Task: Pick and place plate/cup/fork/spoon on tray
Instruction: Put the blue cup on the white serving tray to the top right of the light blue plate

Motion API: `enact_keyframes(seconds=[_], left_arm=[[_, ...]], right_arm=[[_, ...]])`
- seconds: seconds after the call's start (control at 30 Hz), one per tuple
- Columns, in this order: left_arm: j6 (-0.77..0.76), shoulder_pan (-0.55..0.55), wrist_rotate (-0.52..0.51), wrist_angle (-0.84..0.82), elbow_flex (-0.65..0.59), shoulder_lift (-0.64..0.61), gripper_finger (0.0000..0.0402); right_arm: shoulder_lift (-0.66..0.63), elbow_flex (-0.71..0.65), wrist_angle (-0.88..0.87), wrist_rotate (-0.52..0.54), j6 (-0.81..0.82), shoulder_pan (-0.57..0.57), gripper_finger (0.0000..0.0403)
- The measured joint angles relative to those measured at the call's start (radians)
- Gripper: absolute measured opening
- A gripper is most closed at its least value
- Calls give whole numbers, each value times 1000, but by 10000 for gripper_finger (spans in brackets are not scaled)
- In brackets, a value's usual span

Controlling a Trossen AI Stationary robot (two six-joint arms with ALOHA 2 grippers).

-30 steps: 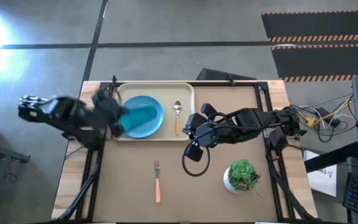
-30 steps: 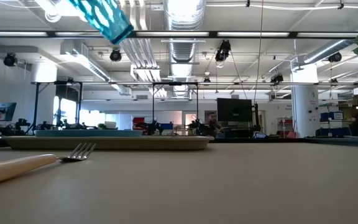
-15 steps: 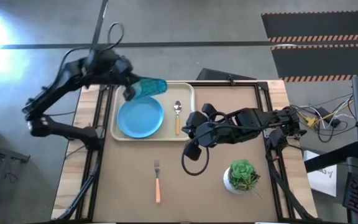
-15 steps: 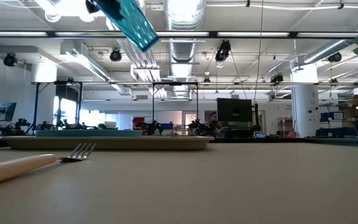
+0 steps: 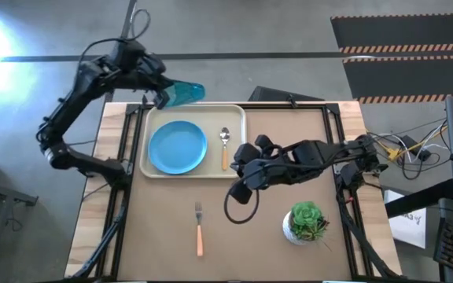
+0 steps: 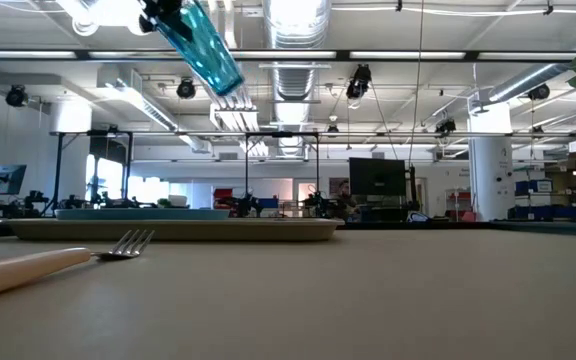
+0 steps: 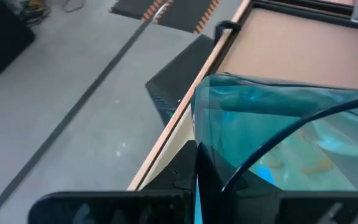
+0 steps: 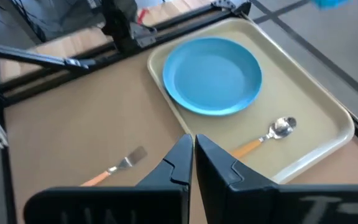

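Note:
My left gripper is raised high over the far edge of the cream tray and is shut on the teal cup. The cup also shows at the top of the low view. The sky-blue plate and the orange-handled spoon lie flat in the tray. The orange-handled fork lies flat on the table nearer the front. My right gripper is shut and empty, just off the tray's right edge. My left gripper holds the cup by one end, with a dark finger against its wall; the other finger is hidden by the cup. The cup is lifted clear, high above the tray, and slants with its free end lower, toward the table's right.
A green plant in a white pot stands at the near right of the table. Dark frame bars run along the table's sides. The fork's handle lies close to the low camera.
My left gripper has risen slightly from high over the tray's left side and swung toward the table's far edge, carrying the cup. The cup has turned in the air and now slants more steeply. My right gripper has stayed about where it was.

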Motion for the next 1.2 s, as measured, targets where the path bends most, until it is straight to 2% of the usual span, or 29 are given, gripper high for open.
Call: enact_keyframes(seconds=[0.13, 0.33, 0.43, 0.6, 0.7, 0.83, 0.93, 1.07, 1.2], left_arm=[[3, 63, -1, -69, -2, -75, 0], [18, 82, -24, -124, -5, -159, 0], [17, 82, -25, -139, -9, -184, 0], [17, 82, -54, -199, -10, -208, 0], [18, 82, -59, -203, -14, -215, 0], [17, 82, -60, -202, -14, -218, 0], [17, 82, -60, -202, -14, -220, 0], [17, 82, -70, -203, -15, -222, 0], [18, 82, -78, -202, -13, -225, 0]], right_arm=[[0, -119, 107, -44, -11, -27, 9], [3, -376, 660, -298, -217, -136, 9], [3, -483, 849, -408, -225, -204, 9], [25, -604, 916, -455, -161, -306, 9], [81, -631, 983, -546, -145, -342, 9], [184, -598, 1106, -643, -144, -368, 9], [284, -490, 1081, -696, -163, -382, 9], [399, -297, 970, -775, -218, -388, 9], [449, -97, 743, -800, -327, -371, 8]])
